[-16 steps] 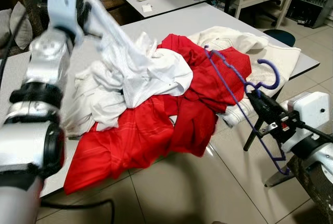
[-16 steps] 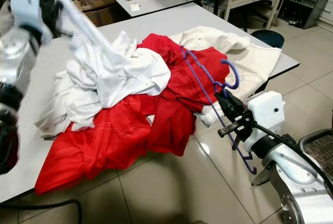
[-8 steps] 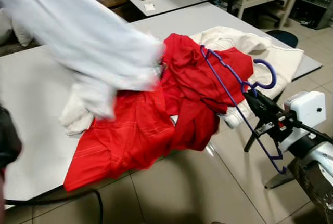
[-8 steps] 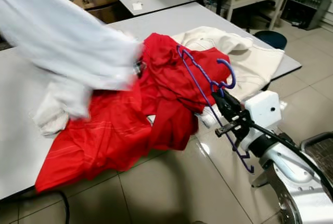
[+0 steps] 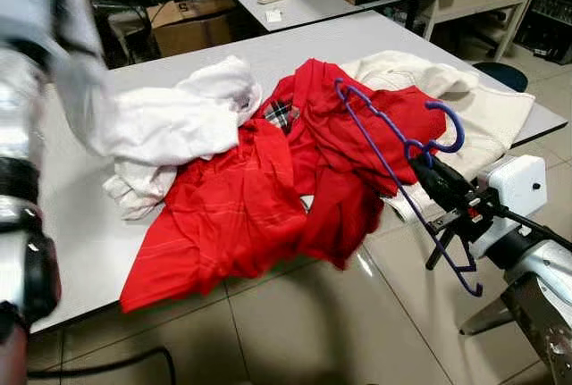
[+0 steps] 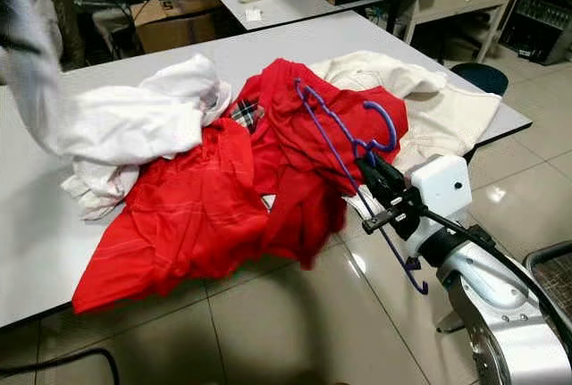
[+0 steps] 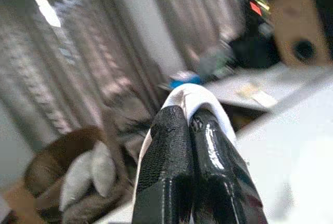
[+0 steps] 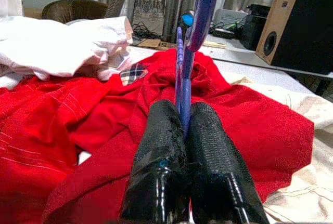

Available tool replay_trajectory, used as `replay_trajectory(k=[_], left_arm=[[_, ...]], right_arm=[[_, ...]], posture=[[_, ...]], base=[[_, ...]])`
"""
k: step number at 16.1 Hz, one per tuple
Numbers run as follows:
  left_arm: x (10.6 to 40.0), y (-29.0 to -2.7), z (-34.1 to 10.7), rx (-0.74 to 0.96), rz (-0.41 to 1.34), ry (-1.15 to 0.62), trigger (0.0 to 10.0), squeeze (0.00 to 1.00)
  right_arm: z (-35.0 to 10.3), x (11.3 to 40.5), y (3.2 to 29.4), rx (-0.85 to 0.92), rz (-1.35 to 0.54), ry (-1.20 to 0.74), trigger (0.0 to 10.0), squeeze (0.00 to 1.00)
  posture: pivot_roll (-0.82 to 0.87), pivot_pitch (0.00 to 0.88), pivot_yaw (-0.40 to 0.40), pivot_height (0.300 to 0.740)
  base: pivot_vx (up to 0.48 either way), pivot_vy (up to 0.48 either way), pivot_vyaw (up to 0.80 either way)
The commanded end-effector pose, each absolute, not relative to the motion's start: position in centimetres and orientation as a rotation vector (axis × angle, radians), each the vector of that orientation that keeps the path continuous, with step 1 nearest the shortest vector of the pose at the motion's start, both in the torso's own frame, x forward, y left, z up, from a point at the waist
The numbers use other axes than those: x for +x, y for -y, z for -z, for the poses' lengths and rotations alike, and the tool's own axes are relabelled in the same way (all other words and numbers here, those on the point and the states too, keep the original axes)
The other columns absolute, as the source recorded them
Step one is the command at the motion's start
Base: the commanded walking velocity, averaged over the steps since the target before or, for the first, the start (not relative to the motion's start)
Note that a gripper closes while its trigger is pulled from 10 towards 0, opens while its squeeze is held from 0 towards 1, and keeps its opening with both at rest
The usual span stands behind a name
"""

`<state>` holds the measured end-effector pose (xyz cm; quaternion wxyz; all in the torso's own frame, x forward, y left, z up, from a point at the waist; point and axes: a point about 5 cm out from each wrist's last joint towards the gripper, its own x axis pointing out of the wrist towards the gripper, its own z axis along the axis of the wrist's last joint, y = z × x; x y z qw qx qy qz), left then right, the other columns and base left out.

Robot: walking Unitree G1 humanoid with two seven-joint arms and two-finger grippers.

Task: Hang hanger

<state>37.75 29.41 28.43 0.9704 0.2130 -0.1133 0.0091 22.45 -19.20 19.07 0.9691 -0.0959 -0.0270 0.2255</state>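
Since a second ago, the left gripper [image 7: 188,122] has been pulling the white shirt [image 5: 170,121] off the pile toward the table's left, baring a plaid patch [image 5: 280,114] between the garments. Its fingers are pinching shut on white cloth. Further right, the red garment [image 5: 241,215] is sprawling over the grey table [image 5: 80,242] edge, with a cream garment [image 5: 487,112] beyond. At the right, the right gripper [image 5: 433,173] is clamping the purple hanger [image 5: 375,139] just below its hook, holding it tilted above the red cloth. Thin, light and stiff, the hanger probably swings easily; gripping near the hook seems best.
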Motion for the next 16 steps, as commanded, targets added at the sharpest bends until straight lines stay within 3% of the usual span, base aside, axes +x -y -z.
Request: replay_trajectory(k=[1, 3, 4, 6, 8, 9, 10, 11, 15, 16], left_arm=[[38.0, -28.5, -28.6, 0.457, 0.028, 0.221, 0.0, 0.0], [39.0, -24.3, -26.9, 0.424, 0.324, 0.089, 0.0, 0.0], [39.2, -22.7, -27.2, 0.362, 0.395, 0.105, 0.0, 0.0], [40.0, -17.2, -32.6, 0.069, 0.529, 0.353, 0.0, 0.0], [38.8, -17.0, -41.9, -0.394, 0.484, 0.724, 0.0, 0.0], [38.1, -18.9, -44.6, -0.597, 0.44, 0.805, 0.0, 0.0], [37.9, -19.7, -45.2, -0.649, 0.422, 0.818, 0.0, 0.0], [38.5, -20.9, -43.7, -0.561, 0.335, 0.76, 0.0, 0.0], [40.7, -21.7, -36.4, -0.251, 0.164, 0.463, 0.0, 0.0], [41.1, -21.6, -33.1, -0.081, 0.176, 0.328, 0.0, 0.0]], right_arm=[[-19.4, 22.6, 18.9, -0.196, -0.468, 0.076, 10.0, 0.0], [-19.3, 22.6, 18.8, -0.196, -0.473, 0.074, 10.0, 0.0], [-19.2, 22.7, 18.8, -0.196, -0.473, 0.074, 10.0, 0.0], [-19.3, 22.8, 18.7, -0.195, -0.468, 0.08, 10.0, 0.0], [-19.4, 22.9, 18.8, -0.198, -0.453, 0.09, 10.0, 0.0], [-19.4, 22.8, 19.0, -0.198, -0.443, 0.093, 10.0, 0.0], [-19.4, 22.7, 19.0, -0.197, -0.439, 0.093, 10.0, 0.0], [-19.3, 22.6, 18.9, -0.195, -0.437, 0.092, 10.0, 0.0], [-19.2, 22.7, 18.7, -0.192, -0.443, 0.094, 10.0, 0.0], [-19.3, 22.7, 18.7, -0.195, -0.447, 0.094, 10.0, 0.0]], posture=[[-0.08, 0.0, 0.097, 0.74], [-0.08, 0.0, 0.099, 0.74], [-0.08, 0.0, 0.1, 0.74], [-0.08, 0.0, 0.108, 0.74], [-0.09, 0.0, 0.124, 0.74], [-0.1, 0.0, 0.134, 0.74], [-0.1, 0.0, 0.134, 0.74], [-0.1, 0.0, 0.137, 0.74], [-0.1, 0.0, 0.128, 0.74], [-0.09, 0.0, 0.121, 0.74]], base=[[0.0, 0.0, 0.0], [0.0, 0.0, 0.0], [0.0, 0.0, 0.0], [0.0, 0.0, 0.0], [0.0, 0.0, 0.0], [0.0, 0.0, 0.0], [0.0, 0.0, 0.0], [0.0, 0.0, 0.0], [0.0, 0.0, 0.0], [0.0, 0.0, 0.0]])
